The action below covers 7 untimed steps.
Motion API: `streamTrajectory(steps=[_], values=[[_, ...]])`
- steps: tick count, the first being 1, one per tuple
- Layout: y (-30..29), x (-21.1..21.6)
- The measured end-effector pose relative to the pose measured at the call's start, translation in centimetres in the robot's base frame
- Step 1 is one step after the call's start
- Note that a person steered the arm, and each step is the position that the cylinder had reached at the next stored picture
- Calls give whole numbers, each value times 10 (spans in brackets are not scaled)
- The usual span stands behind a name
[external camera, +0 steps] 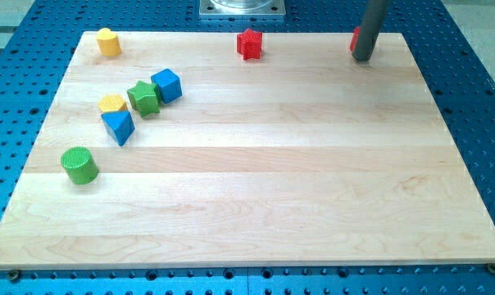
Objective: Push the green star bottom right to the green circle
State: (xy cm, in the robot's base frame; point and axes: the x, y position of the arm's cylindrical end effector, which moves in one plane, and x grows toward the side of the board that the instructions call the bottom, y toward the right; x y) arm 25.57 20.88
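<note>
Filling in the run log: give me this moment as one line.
my tip: view's top right, beside a partly hidden red block | green star: untouched, up-right of green circle | push: not begun

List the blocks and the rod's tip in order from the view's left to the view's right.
green circle → yellow block at the top → blue triangle → green star → blue cube → red star → my tip, in front of a partly hidden red block. The yellow block beside the green star overlaps in order, so it is left out.

Green star (143, 97), green circle (79, 165), blue cube (166, 85), pale wooden board (272, 164)
</note>
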Motion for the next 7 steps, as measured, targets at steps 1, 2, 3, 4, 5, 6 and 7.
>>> streamTrajectory(steps=[1, 2, 3, 4, 5, 6, 7], values=[[0, 0], [-3, 2], [-72, 40], [-88, 21], [-224, 21], [-313, 29], [-314, 88]])
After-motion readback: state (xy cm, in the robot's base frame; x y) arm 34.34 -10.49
